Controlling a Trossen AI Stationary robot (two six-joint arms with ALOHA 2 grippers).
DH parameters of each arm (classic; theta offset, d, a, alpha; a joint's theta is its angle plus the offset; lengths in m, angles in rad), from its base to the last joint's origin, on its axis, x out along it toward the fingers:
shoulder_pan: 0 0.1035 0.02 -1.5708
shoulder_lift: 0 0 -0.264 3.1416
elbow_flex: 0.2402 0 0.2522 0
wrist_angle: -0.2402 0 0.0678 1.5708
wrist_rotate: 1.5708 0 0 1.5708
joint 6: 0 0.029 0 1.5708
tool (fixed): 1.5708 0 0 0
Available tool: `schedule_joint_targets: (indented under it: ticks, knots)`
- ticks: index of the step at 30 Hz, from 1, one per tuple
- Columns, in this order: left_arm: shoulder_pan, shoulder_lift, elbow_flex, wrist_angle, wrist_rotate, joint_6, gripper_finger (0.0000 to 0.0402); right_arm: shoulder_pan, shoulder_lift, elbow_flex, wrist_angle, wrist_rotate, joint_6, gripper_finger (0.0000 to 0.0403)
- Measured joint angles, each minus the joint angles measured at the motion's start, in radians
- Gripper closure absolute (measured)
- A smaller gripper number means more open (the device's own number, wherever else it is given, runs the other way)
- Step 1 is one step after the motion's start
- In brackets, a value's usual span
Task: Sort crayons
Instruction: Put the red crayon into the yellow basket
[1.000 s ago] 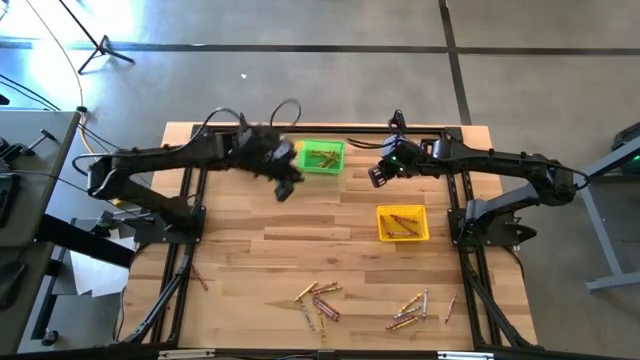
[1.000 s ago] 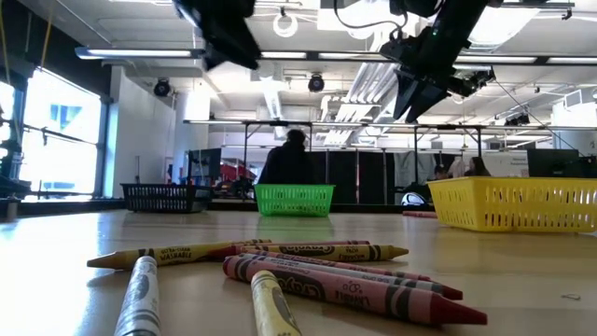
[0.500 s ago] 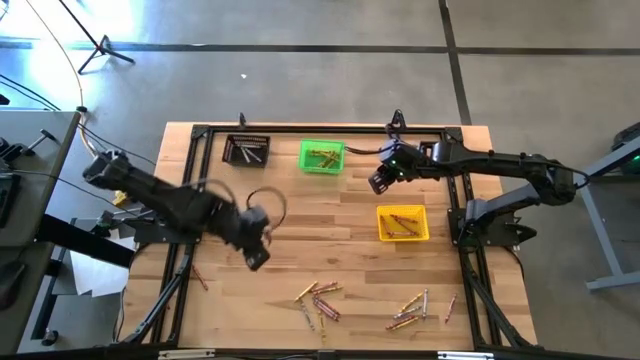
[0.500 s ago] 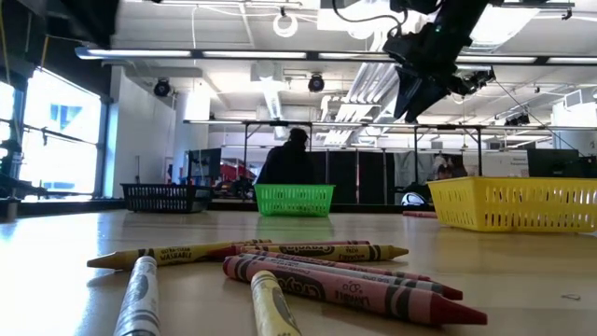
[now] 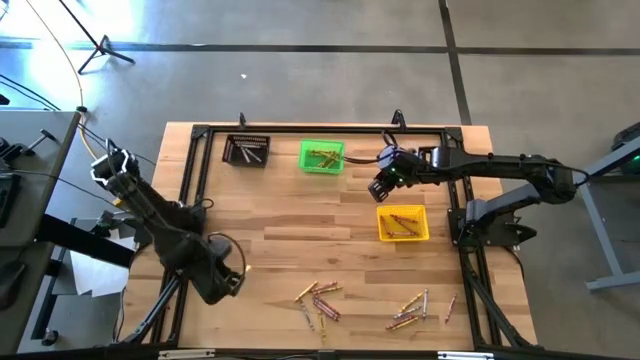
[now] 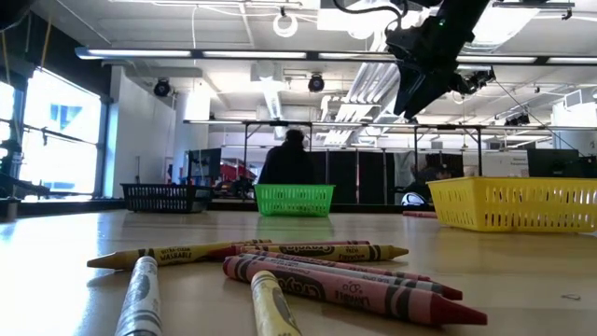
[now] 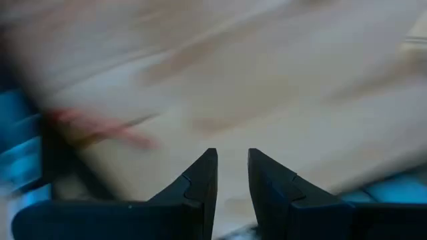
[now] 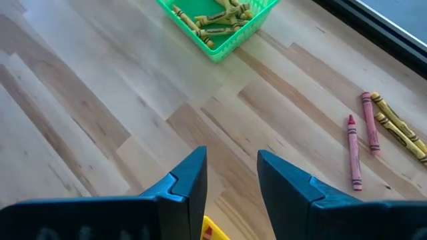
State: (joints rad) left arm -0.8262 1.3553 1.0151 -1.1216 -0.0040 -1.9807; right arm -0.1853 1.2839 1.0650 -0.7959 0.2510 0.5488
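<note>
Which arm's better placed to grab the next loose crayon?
Left, probably. The left gripper sits low by the front-left edge, near the loose crayons, fingers apart and empty. The right gripper hovers by the green bin, farther away.

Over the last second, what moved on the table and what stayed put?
The left gripper swung from beside the green bin down to the table's front-left, empty. The right gripper stayed hovering between the green bin and the yellow bin, open. The loose crayons and all bins are unchanged.

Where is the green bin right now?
In the high view, the green bin sits at the table's far edge, between the black bin and the right gripper.
</note>
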Motion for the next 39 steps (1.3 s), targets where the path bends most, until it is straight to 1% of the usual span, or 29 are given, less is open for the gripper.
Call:
schedule_joint_targets:
  ticks: [2, 4, 7, 8, 11, 15, 18, 24, 29, 37, 39]
  knots:
    - [-0.021, 0.018, -0.018, -0.072, 0.053, -0.107, 0.0331, 0.008, 0.000, 0.000, 0.000, 0.000, 0.000, 0.0286]
    - [-0.041, 0.040, -0.036, -0.102, 0.097, -0.211, 0.0331, 0.016, 0.000, 0.000, 0.000, 0.000, 0.000, 0.0286]
    - [-0.060, 0.069, -0.063, -0.121, 0.145, -0.342, 0.0331, 0.027, 0.000, 0.000, 0.000, 0.000, 0.000, 0.0286]
    - [-0.062, 0.081, -0.072, -0.115, 0.161, -0.359, 0.0331, 0.030, 0.000, 0.000, 0.000, 0.000, 0.000, 0.0286]
    - [-0.054, 0.121, -0.091, -0.100, 0.220, -0.375, 0.0331, 0.036, 0.000, 0.000, 0.000, 0.005, 0.000, 0.0286]
    - [-0.043, 0.178, -0.102, -0.088, 0.255, -0.391, 0.0331, 0.036, 0.000, 0.000, 0.000, 0.007, 0.000, 0.0286]
    - [-0.043, 0.219, -0.102, -0.065, 0.259, -0.392, 0.0331, 0.036, 0.000, 0.000, 0.000, 0.008, 0.000, 0.0286]
    - [-0.043, 0.293, -0.102, 0.068, 0.260, -0.401, 0.0331, 0.036, 0.000, 0.000, 0.000, 0.009, -0.018, 0.0286]
    - [-0.038, 0.353, -0.102, 0.099, 0.264, -0.401, 0.0331, 0.036, 0.000, 0.000, 0.000, 0.009, -0.033, 0.0286]
    - [-0.031, 0.364, -0.104, 0.096, 0.272, -0.409, 0.0331, 0.036, 0.000, 0.000, 0.000, 0.009, -0.034, 0.0286]
    - [-0.031, 0.364, -0.116, 0.105, 0.292, -0.410, 0.0331, 0.036, 0.000, 0.000, 0.000, 0.009, -0.034, 0.0286]
